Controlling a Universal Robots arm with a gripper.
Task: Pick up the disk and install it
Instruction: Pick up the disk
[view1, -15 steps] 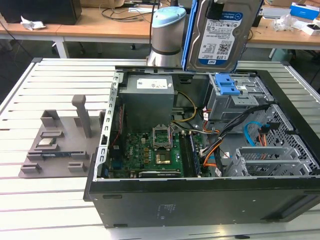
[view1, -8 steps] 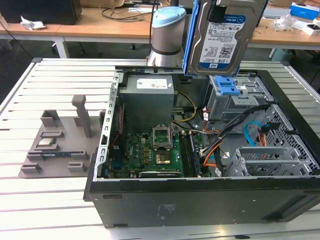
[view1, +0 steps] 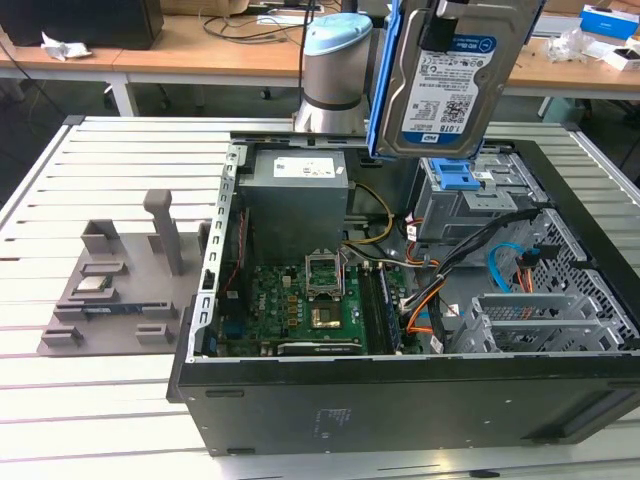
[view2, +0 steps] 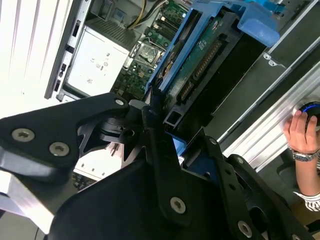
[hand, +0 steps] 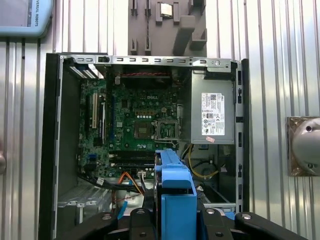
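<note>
The disk (view1: 447, 82), a silver hard drive with a white-and-blue label and a blue plastic frame, hangs upright in the air above the back right of the open computer case (view1: 400, 385). My gripper (view2: 176, 131) is shut on it, with black fingers (view2: 154, 125) pressing its broad sides. In the second wrist view the disk's (view2: 200, 62) end with its connector points up toward my gripper. In the first wrist view the blue frame of the disk (hand: 175, 197) sits between the gripper's black links, over the case's drive end.
Inside the case lie a green motherboard (view1: 300, 300), a grey power supply (view1: 298, 185) and a metal drive cage with a blue latch (view1: 455, 178). A grey parts fixture (view1: 120, 285) stands at the exterior view's left. A person's hand (view2: 301, 134) rests past the table edge.
</note>
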